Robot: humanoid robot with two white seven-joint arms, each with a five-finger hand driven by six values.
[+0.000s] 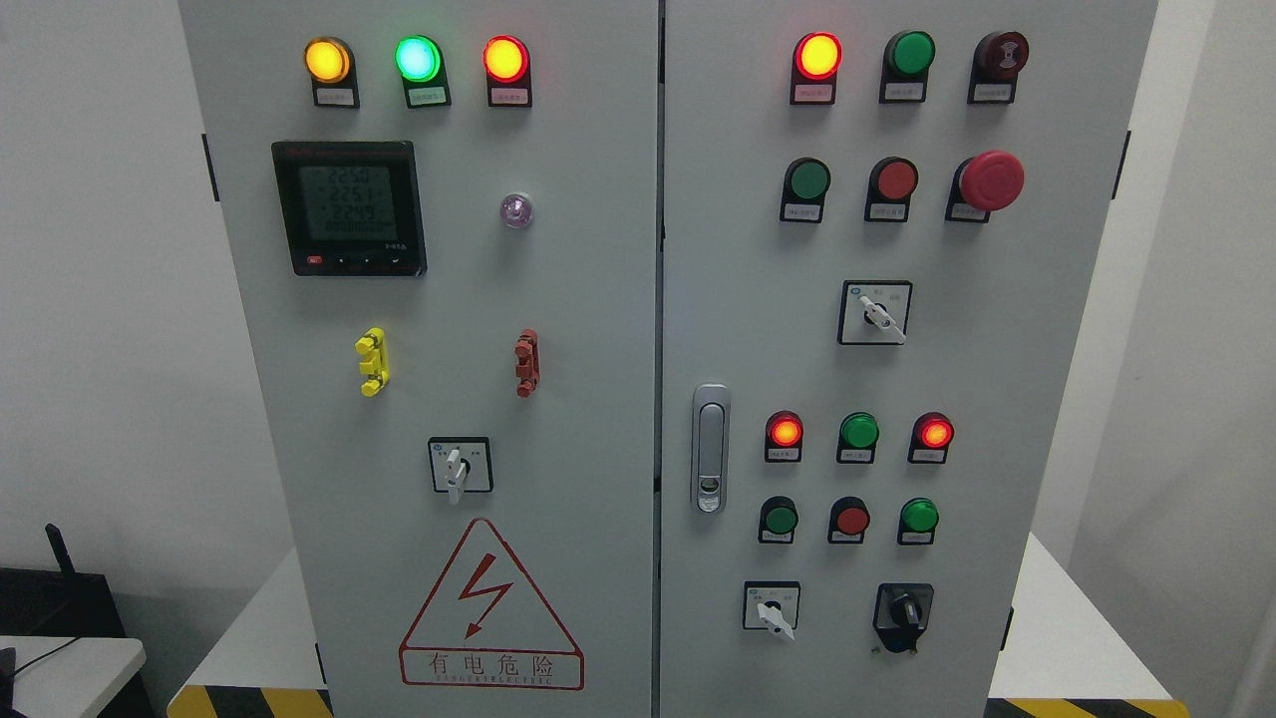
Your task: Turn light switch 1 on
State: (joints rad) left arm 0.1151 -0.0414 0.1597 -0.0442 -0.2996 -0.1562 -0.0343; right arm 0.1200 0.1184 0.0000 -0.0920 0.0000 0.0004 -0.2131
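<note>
A grey electrical cabinet (578, 299) with two doors fills the head view. Neither of my hands shows. The right door carries a white rotary selector (875, 312), a second one (771, 606) low down and a black knob (903, 610) beside it. Above these sit a row of pushbuttons, green (779, 519), red (850, 520) and green (918, 517), under three lamps of which the outer red ones (785, 431) are lit. The left door has its own selector (459, 466). The labels are too small to read, so I cannot tell which control is light switch 1.
A digital meter (349, 207) and lit yellow, green and red lamps (418, 58) are on the left door. A red mushroom stop button (990, 180) juts from the upper right. A metal door handle (710, 449) sits by the centre seam. White tables flank the cabinet.
</note>
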